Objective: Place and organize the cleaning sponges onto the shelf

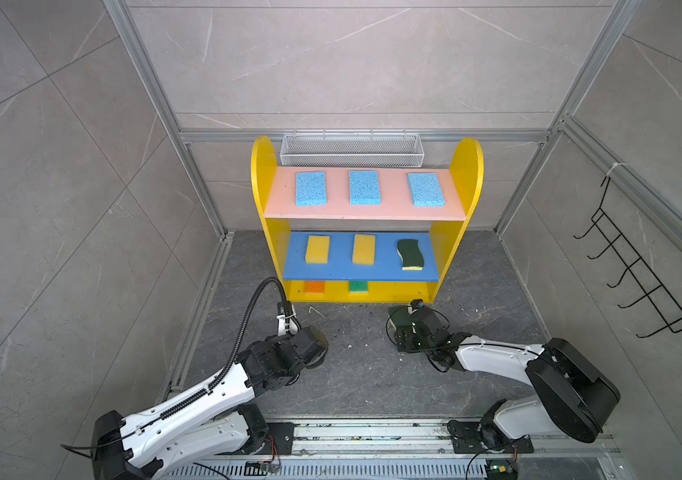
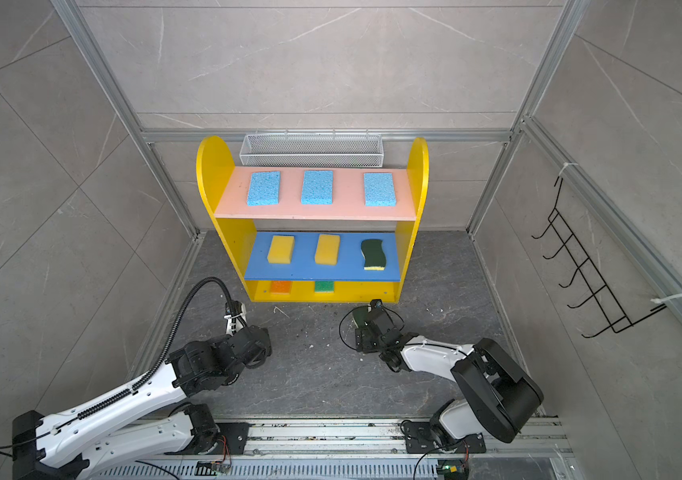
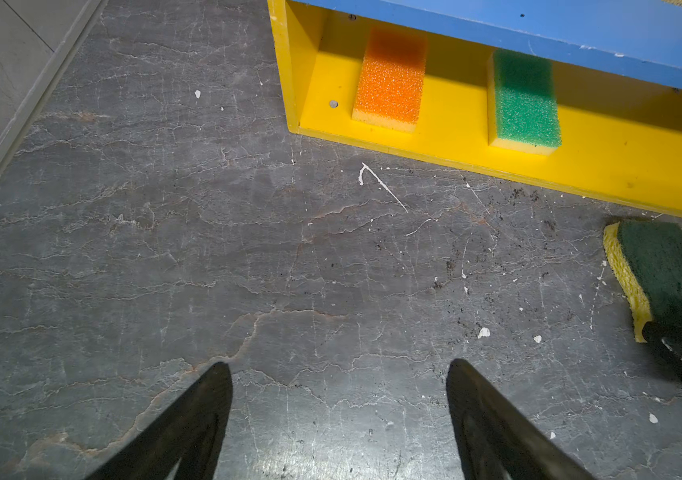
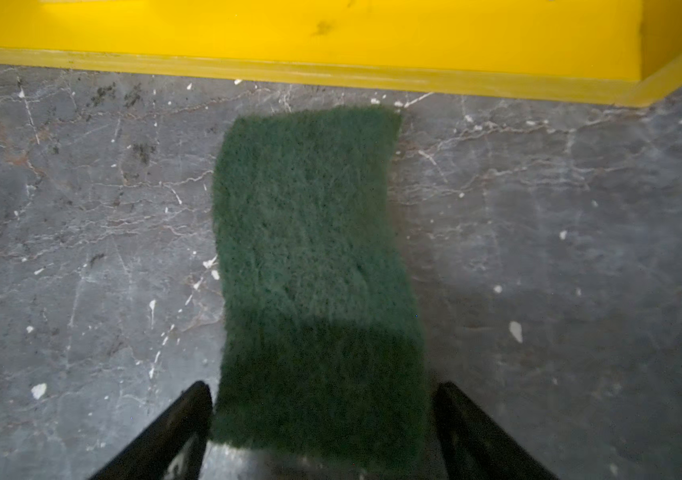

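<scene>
The shelf point(image 1: 468, 174) stands at the back. Three light blue sponges point(image 1: 364, 187) lie on its pink board. Two yellow sponges point(image 1: 317, 249) and a dark-green wavy one point(image 1: 410, 254) lie on the blue board. An orange sponge point(image 3: 391, 81) and a bright green one point(image 3: 524, 99) sit on the yellow bottom. Another dark-green sponge point(image 4: 314, 257) lies on the floor just in front of the shelf's right end. My right gripper point(image 4: 322, 386) is open, its fingers straddling that sponge's near end. My left gripper point(image 3: 339, 365) hangs open over bare floor, left of it.
A white wire-mesh basket point(image 1: 351, 149) hangs on the back wall behind the shelf. A black wire hook rack point(image 1: 638, 266) is fixed to the right wall. Aluminium frame rails point(image 1: 202, 307) edge the dark stone floor point(image 1: 356, 365).
</scene>
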